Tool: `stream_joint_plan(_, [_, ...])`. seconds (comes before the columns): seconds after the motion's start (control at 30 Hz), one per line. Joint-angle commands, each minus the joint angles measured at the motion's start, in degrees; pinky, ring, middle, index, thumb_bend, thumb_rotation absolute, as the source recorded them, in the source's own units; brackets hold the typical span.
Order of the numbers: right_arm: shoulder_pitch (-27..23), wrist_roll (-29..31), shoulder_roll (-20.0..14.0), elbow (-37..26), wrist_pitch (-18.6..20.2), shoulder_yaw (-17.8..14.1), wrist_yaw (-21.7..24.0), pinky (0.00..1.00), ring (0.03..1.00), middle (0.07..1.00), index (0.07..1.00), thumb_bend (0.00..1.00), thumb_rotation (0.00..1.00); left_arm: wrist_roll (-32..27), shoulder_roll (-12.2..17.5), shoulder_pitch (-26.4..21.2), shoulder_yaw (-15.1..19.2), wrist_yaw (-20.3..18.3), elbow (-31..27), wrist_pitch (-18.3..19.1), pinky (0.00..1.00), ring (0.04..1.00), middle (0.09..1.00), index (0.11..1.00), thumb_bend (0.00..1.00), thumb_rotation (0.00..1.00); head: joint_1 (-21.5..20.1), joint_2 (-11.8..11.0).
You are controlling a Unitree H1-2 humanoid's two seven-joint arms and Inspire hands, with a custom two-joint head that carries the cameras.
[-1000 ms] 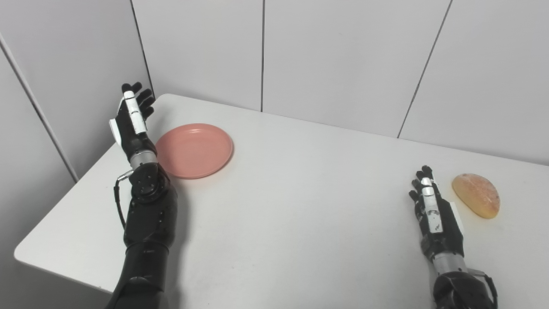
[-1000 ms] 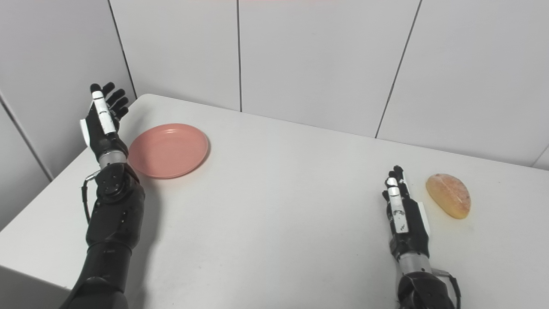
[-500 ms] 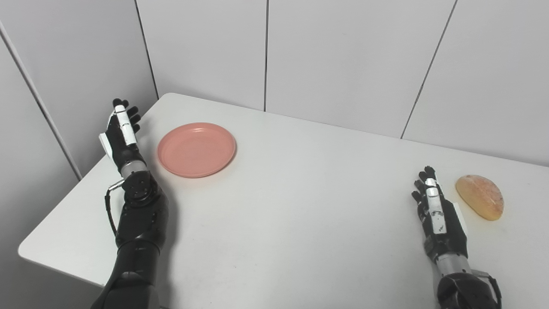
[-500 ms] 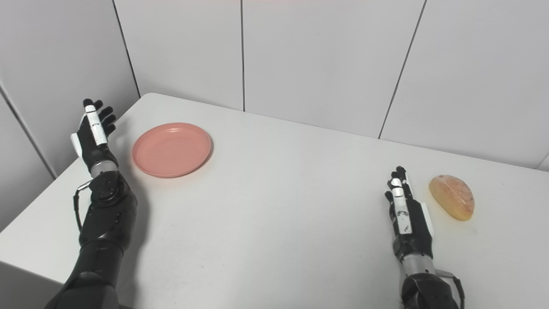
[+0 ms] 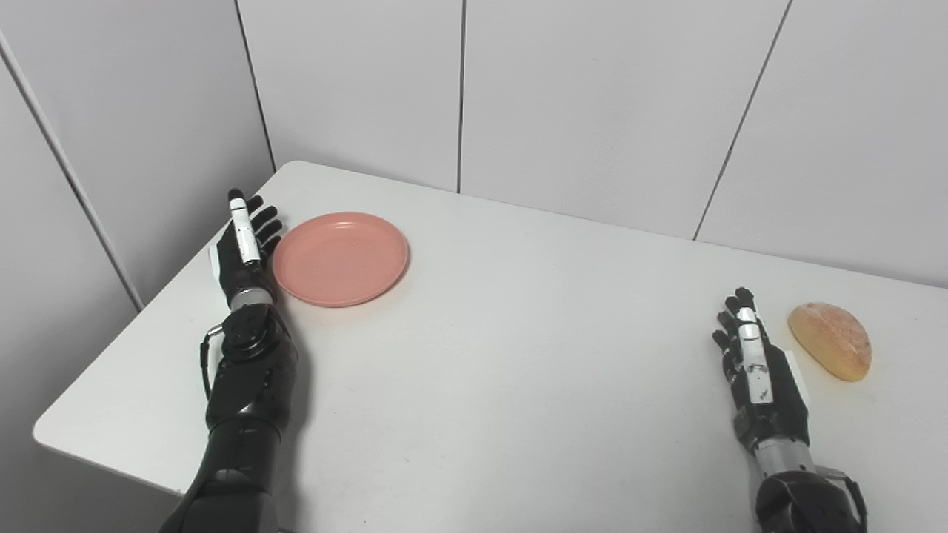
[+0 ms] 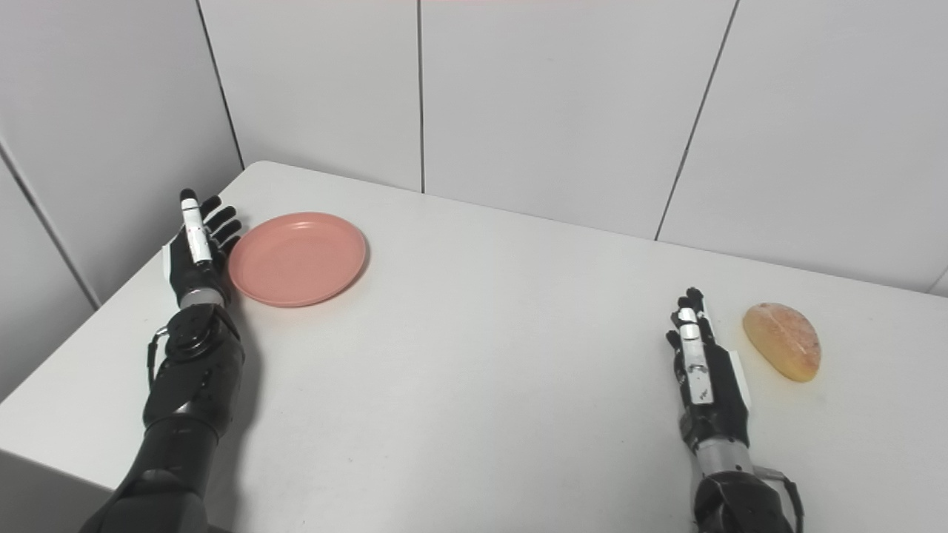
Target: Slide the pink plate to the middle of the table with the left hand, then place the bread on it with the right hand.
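The pink plate [image 5: 341,257] lies flat at the far left of the white table [image 5: 518,355]. My left hand [image 5: 243,248] is open, held edge-on with fingers straight, right against the plate's left rim. The bread [image 5: 829,340], an oval golden bun, lies at the right side of the table. My right hand [image 5: 755,366] is open and empty, resting edge-on on the table just left of the bread, with a small gap between them.
Grey panelled walls [image 5: 592,96] stand close behind the table and along its left side. The table's left corner and front edge [image 5: 111,459] are near my left forearm.
My left hand has come down and moved right, from off the table's left edge to the plate's left rim. The plate, the bread and my right hand have stayed put.
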Motion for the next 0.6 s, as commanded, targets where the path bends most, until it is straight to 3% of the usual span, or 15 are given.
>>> stream_joint_plan(0.0, [-1.5, -0.2, -0.7, 0.0, -0.1, -0.5, -0.4, 1.00, 1.000, 1.000, 1.000, 0.71, 0.92, -1.0, 0.0, -2.5, -0.4, -1.4, 0.1, 0.6, 0.77, 0.758, 0.748, 0.747, 0.62, 1.00, 0.0, 0.1])
stream_joint_plan(0.57, [-1.6, 0.1, -0.5, -0.4, 0.5, -0.7, -0.8, 1.00, 1.000, 1.000, 1.000, 0.70, 0.91, -0.6, -4.3, -2.8, -5.2, -3.9, -0.1, 2.3, 0.76, 0.751, 0.736, 0.734, 0.61, 1.00, 0.0, 0.3])
